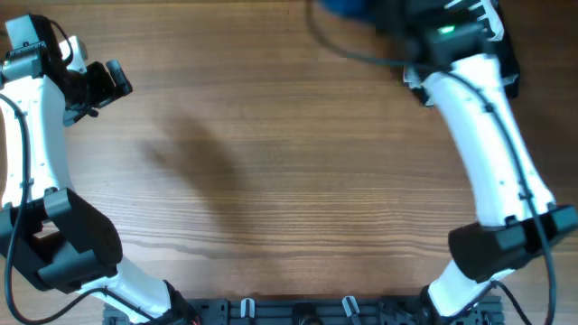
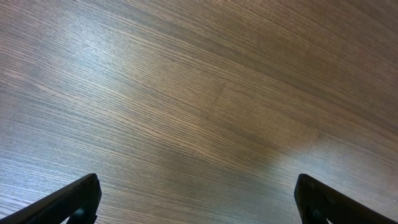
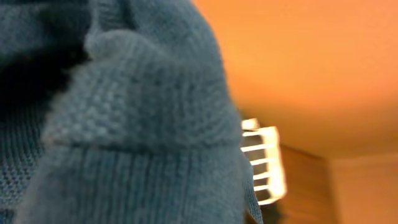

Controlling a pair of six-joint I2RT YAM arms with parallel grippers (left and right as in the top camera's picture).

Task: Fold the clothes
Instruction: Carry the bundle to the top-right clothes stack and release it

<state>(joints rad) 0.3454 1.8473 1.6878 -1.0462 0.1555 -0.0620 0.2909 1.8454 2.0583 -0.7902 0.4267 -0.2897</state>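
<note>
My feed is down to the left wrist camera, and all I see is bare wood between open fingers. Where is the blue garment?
Observer: The blue garment is at the far edge of the table, next to the right gripper. Overhead only a bit of it shows at the top of the frame.
Operator: Does that gripper hold it?
Observer: I cannot tell. On the right wrist camera the garment's knit fills the left of the frame, close to the lens, and no fingers show.
Operator: Where does my arm stand relative to it?
Observer: The left gripper is over the table's left side, well apart from the garment.
</note>
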